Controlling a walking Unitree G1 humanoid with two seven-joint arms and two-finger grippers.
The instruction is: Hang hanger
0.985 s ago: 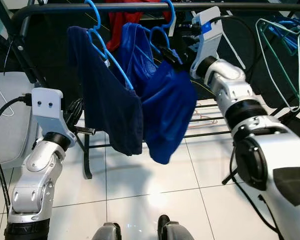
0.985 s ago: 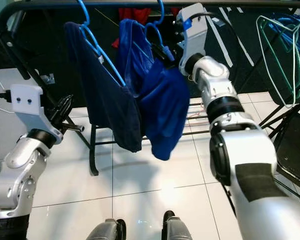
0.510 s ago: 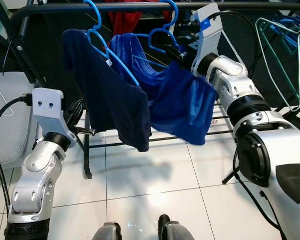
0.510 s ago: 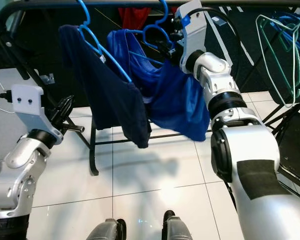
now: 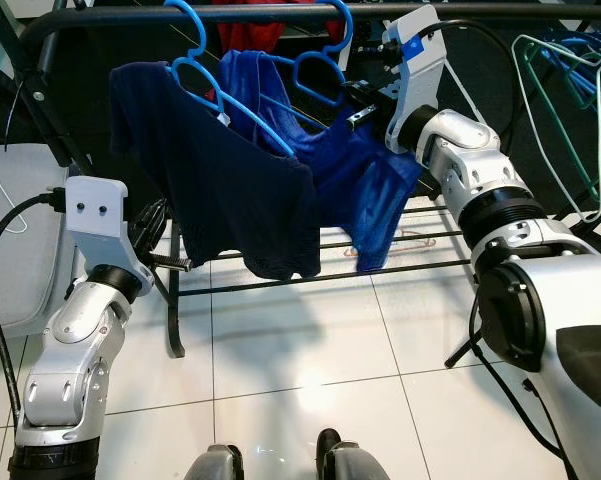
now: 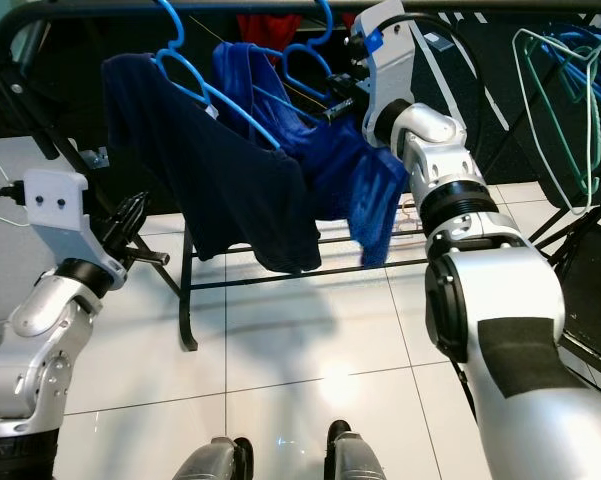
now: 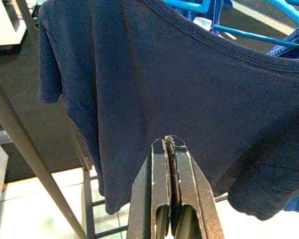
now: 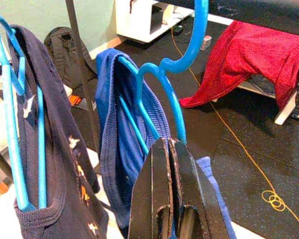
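Observation:
A black rail (image 5: 280, 14) runs across the top of a clothes rack. A blue hanger (image 5: 320, 65) carrying a royal blue shirt (image 5: 370, 190) has its hook up at the rail. My right gripper (image 5: 358, 103) is shut on that hanger's sloping arm just below the hook; in the right wrist view the hanger (image 8: 159, 94) runs into the closed fingertips (image 8: 161, 149). To its left a navy shirt (image 5: 220, 180) hangs on another blue hanger (image 5: 195, 60). My left gripper (image 7: 169, 142) is shut and empty, low in front of the navy shirt (image 7: 189, 94).
Green and blue wire hangers (image 5: 570, 100) hang at the right end of the rack. A red garment (image 5: 245, 35) lies behind the rail. The rack's lower bars (image 5: 320, 275) cross above the white tiled floor (image 5: 300, 350). A white unit (image 5: 10, 240) stands at the left.
My right gripper still holds the hanger with the royal blue shirt at the rail. That shirt swung out and now hangs bunched; the navy shirt shifted with it.

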